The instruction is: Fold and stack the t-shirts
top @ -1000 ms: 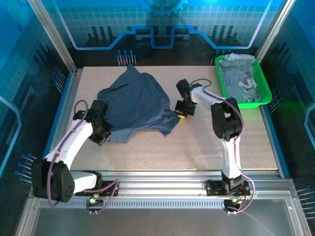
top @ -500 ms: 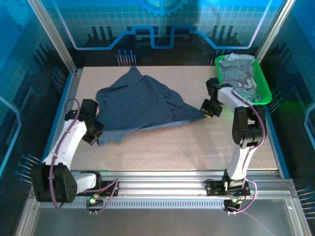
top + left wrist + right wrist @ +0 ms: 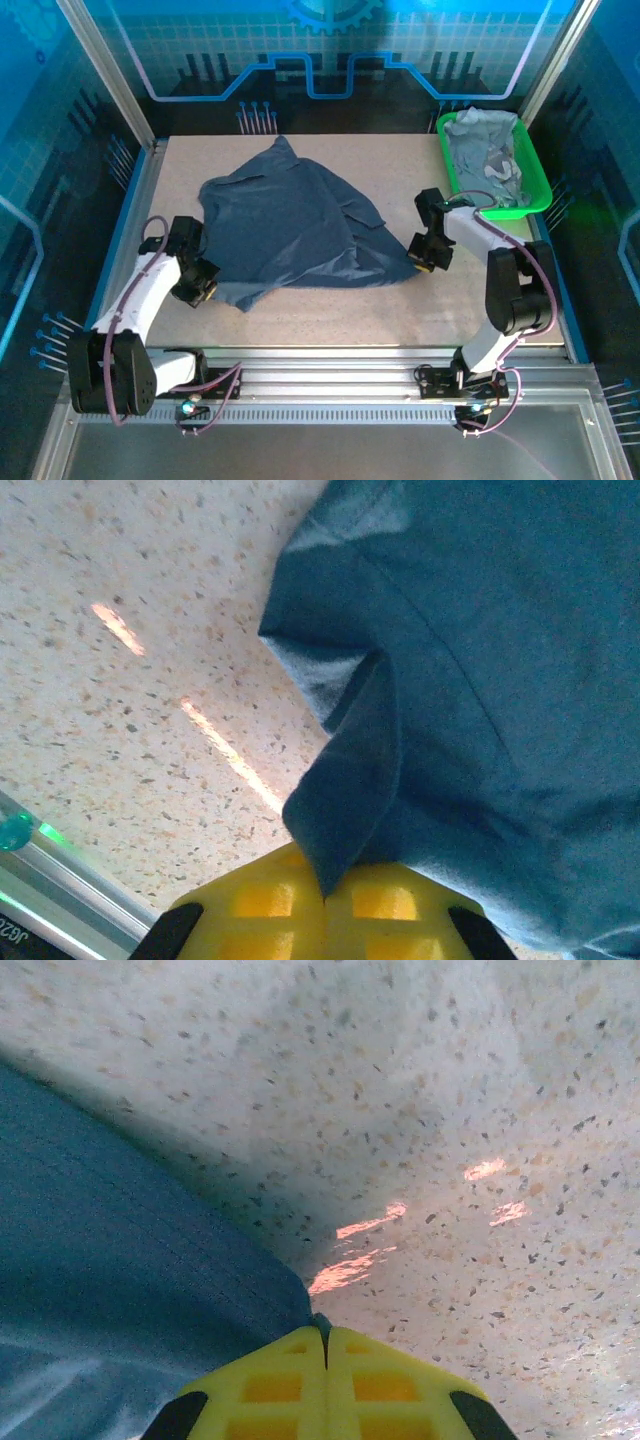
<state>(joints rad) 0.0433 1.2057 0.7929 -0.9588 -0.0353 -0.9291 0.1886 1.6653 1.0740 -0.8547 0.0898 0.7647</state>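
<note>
The slate-blue shirt [image 3: 290, 225], soft and matte with rumpled folds and a stitched hem, sprawls as a rough triangle across the speckled tabletop [image 3: 330, 315], centre-left in the overhead view. Paler shirts [image 3: 485, 150] lie crumpled in the glossy green tray [image 3: 500, 213] at upper right. The yellow left claw [image 3: 325, 892], low at the shirt's lower-left corner, pinches a folded flap. The right claw [image 3: 323, 1345], its arm bent at the elbow, pinches the lower-right edge.
</note>
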